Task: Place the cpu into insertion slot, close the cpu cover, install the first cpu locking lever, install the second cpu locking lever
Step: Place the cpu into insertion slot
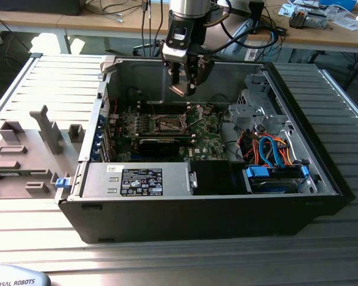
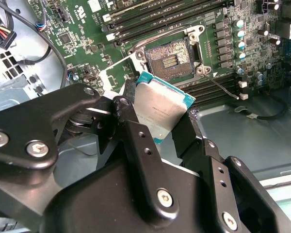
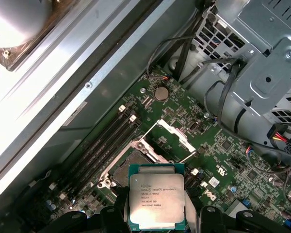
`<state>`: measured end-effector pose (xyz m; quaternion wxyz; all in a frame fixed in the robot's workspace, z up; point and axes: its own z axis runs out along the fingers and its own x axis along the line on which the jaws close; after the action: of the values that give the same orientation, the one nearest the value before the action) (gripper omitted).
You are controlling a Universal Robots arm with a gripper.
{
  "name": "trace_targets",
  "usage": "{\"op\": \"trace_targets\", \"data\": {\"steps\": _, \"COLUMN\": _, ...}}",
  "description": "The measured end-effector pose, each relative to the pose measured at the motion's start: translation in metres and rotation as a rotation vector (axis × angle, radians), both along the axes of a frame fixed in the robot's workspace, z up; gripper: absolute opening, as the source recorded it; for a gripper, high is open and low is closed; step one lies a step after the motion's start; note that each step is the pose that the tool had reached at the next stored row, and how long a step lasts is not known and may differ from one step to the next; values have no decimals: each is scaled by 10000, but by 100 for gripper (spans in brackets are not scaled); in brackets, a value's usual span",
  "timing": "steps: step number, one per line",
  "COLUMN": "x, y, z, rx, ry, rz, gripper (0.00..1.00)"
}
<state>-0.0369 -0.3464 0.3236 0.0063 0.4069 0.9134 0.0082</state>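
Observation:
My gripper (image 1: 184,88) hangs above the motherboard inside the open computer case (image 1: 322,179), shut on the cpu (image 1: 180,90). In both wrist views the cpu (image 2: 161,108) (image 3: 156,201) is a silver-topped square chip with a teal edge, clamped by two opposite edges between the black fingers (image 2: 131,121). Below it the insertion slot (image 2: 168,58) (image 3: 120,167) lies open, its pin field bare. The cpu cover (image 3: 168,137) (image 2: 117,72), a thin silvery frame, stands swung up at one edge of the slot. A thin wire lever (image 2: 224,90) juts out beside the slot.
Memory slots (image 2: 150,14) run next to the slot. A labelled power supply box (image 1: 137,179) fills the case's near side. The drive cage (image 1: 256,110) and orange and blue cables (image 1: 268,149) sit at the exterior view's right. Grey fixtures (image 1: 48,128) stand outside on the exterior view's left.

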Motion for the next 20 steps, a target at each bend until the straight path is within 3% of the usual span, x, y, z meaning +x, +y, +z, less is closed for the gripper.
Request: {"op": "trace_targets", "data": {"steps": 20, "x": 0, "y": 0, "z": -1, "rx": -2, "ry": 0, "rz": -182, "gripper": 54}}
